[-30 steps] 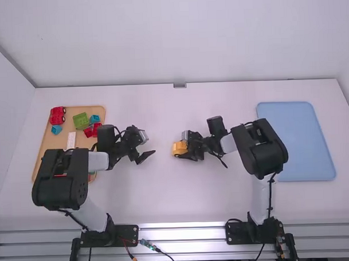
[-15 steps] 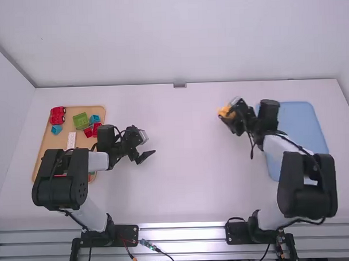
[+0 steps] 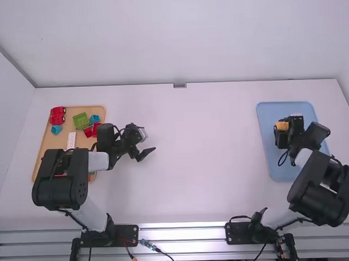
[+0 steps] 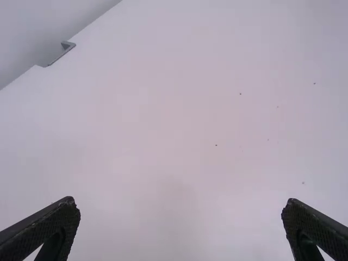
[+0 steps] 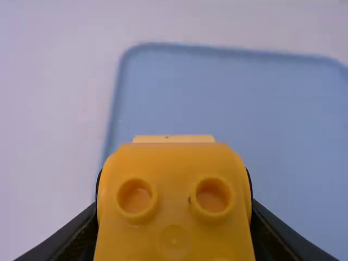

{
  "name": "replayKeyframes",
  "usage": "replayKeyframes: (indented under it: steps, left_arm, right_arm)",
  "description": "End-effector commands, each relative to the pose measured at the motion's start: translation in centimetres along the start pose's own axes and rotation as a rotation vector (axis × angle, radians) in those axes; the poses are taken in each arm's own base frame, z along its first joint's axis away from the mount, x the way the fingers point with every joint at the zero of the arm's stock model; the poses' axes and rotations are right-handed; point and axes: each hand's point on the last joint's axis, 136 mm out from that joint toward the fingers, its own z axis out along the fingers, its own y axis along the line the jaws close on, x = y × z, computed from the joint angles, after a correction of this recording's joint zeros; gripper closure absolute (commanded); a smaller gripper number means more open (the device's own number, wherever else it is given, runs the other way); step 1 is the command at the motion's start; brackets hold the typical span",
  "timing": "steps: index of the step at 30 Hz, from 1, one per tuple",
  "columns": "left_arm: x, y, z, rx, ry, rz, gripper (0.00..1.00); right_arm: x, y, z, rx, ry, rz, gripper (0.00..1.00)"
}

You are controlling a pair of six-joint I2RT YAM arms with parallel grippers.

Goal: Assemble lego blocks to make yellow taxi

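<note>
Left pincer (image 3: 149, 141): held wide open
Right pincer (image 3: 281, 127): closed on yellow block (image 5: 174, 212)
Yellow block: held over blue tray (image 3: 271, 113)

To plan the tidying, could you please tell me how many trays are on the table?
2: a tan tray holding toy blocks at the left side of the table, and a blue tray at its right side.

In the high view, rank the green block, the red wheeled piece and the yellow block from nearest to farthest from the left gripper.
From the left gripper:
1. Green block, on the wooden tray.
2. Red wheeled piece, same tray, farther left.
3. Yellow block, in the right gripper, over the blue tray.
</note>
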Motion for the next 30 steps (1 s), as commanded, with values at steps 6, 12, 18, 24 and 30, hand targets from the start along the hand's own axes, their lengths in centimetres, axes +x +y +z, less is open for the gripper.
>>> replayKeyframes:
  steps: [6, 12, 18, 24, 30]
  left_arm:
    - [-0.1, 0.4, 0.0, -0.027, 0.018, -0.078, 0.00]
    - [-0.2, 0.8, 0.1, -0.042, 0.020, -0.097, 0.01]
    - [-0.7, 1.6, 0.0, -0.073, 0.005, -0.159, 0.01]
    - [-0.9, 6.3, -0.3, -0.267, 0.035, -0.428, 0.01]
    - [-2.2, 8.3, -0.3, -0.294, 0.029, -0.500, 0.01]
  right_arm:
    - [4.7, -0.9, 1.3, 0.022, 0.108, 0.125, 0.56]
    - [5.9, -1.5, 1.3, 0.065, 0.147, 0.157, 0.11]
    - [5.1, -1.5, 0.8, 0.071, 0.138, 0.200, 0.01]
    - [0.6, -1.0, -1.5, 0.092, 0.073, 0.203, 0.01]
    - [-4.1, 0.8, -3.4, 0.116, 0.002, 0.143, 0.01]
